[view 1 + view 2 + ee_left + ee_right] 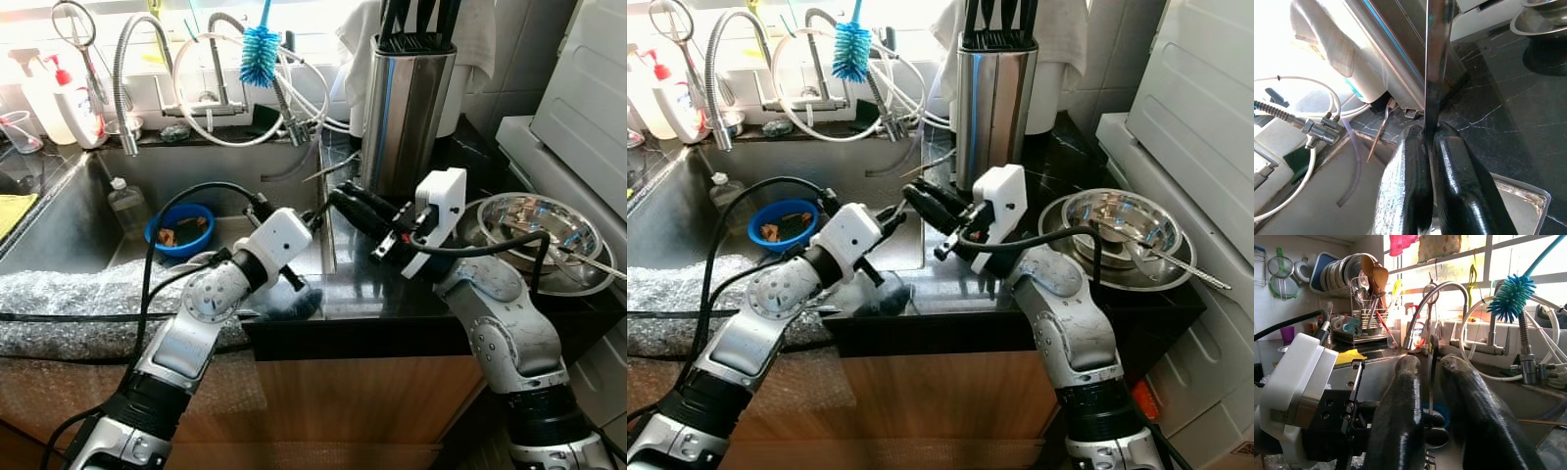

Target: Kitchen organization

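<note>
Over the counter edge, your 2 grippers meet: left gripper (1426,142) pinches a fork's handle (1436,58); right gripper's (1431,367) fingers straddle it, spread.

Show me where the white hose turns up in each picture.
Left eye view: the hose loops below the taps, behind the sink.
Right eye view: the hose makes the same loop, upper left.
Left wrist view: the hose curves away from the metal fitting.
Right wrist view: the hose curves under the brush.
Shared landmark: the fitting.
</note>
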Motion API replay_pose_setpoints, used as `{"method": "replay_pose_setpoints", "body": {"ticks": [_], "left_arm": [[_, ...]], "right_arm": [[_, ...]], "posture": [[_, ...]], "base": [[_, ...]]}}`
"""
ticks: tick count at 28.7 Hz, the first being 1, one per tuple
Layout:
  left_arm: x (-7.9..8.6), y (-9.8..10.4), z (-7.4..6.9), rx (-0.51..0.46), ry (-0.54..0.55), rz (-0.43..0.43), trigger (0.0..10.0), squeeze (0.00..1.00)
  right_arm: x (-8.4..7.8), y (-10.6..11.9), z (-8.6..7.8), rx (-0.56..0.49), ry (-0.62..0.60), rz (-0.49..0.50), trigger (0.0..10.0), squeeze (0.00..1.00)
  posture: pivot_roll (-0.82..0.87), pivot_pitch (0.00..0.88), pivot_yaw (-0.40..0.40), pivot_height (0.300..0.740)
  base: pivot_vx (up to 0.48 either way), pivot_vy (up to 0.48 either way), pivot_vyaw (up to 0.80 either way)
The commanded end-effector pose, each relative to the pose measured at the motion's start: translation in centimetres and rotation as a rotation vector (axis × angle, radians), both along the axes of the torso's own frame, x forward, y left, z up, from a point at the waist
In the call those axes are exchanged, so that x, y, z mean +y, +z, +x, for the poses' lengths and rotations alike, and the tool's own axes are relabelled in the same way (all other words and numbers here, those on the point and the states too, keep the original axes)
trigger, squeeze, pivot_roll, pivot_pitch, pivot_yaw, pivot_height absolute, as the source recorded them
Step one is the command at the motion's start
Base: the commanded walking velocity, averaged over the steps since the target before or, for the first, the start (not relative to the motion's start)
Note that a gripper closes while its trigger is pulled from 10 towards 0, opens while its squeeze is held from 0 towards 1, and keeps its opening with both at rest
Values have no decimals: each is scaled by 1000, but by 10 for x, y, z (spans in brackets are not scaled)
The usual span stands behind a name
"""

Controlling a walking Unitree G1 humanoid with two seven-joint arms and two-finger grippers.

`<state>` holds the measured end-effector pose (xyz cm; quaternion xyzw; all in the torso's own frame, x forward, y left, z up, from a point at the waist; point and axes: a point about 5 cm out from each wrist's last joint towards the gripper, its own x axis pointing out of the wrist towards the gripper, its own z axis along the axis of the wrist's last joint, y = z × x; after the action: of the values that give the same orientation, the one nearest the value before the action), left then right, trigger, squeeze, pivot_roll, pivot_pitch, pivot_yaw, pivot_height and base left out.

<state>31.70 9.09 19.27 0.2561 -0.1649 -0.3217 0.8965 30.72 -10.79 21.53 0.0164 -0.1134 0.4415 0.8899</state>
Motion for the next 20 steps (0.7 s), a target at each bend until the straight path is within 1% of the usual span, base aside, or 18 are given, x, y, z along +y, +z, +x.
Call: {"method": "replay_pose_setpoints", "body": {"ticks": [1, 7, 8, 10, 11, 14, 17, 18, 19, 20], "left_arm": [[3, 6, 4, -14, 16, -5, 0, 0], [2, 5, 4, -13, 17, -7, 0, 0], [2, 4, 5, -14, 23, -2, 0, 0], [3, 3, 6, -16, 33, 0, 0, 0], [4, 4, 8, -28, 62, -2, 0, 0], [9, 4, 11, -33, 106, -4, 0, 0], [11, 4, 13, -35, 123, -2, 0, 0], [16, 4, 16, -37, 175, -2, 627, 0], [20, 3, 19, -38, 213, -6, 2275, 0], [22, 2, 21, -32, 237, -14, 4941, 0]], "right_arm": [[1, 4, 1, -9, -4, -1, 10000, 1000], [1, 4, 1, -15, -11, -4, 10000, 1000], [0, 6, 4, -27, -43, 2, 10000, 0], [-1, 8, 5, -36, -67, 10, 10000, 0], [-1, 9, 6, -39, -87, 17, 10000, 0], [-3, 9, 6, -42, -115, 24, 10000, 0], [-4, 9, 7, -42, -128, 29, 10000, 0], [-5, 9, 7, -39, -147, 42, 10000, 0], [-5, 9, 7, -38, -154, 50, 10000, 0], [-5, 10, 6, -36, -155, 58, 10000, 0]], "posture": [[-18, 0, 37, 740], [-18, 0, 37, 740], [-19, 0, 37, 740], [-19, 0, 37, 740], [-20, 0, 38, 740], [-21, 0, 40, 740], [-22, 0, 41, 740], [-23, 0, 42, 740], [-25, 0, 45, 740], [-25, 0, 45, 740]], "base": [[0, 0, 0], [0, 0, 0], [0, 0, 0], [0, 0, 0], [0, 0, 0], [0, 0, 0], [0, 0, 0], [0, 0, 0], [0, 0, 0], [0, 0, 0]]}}
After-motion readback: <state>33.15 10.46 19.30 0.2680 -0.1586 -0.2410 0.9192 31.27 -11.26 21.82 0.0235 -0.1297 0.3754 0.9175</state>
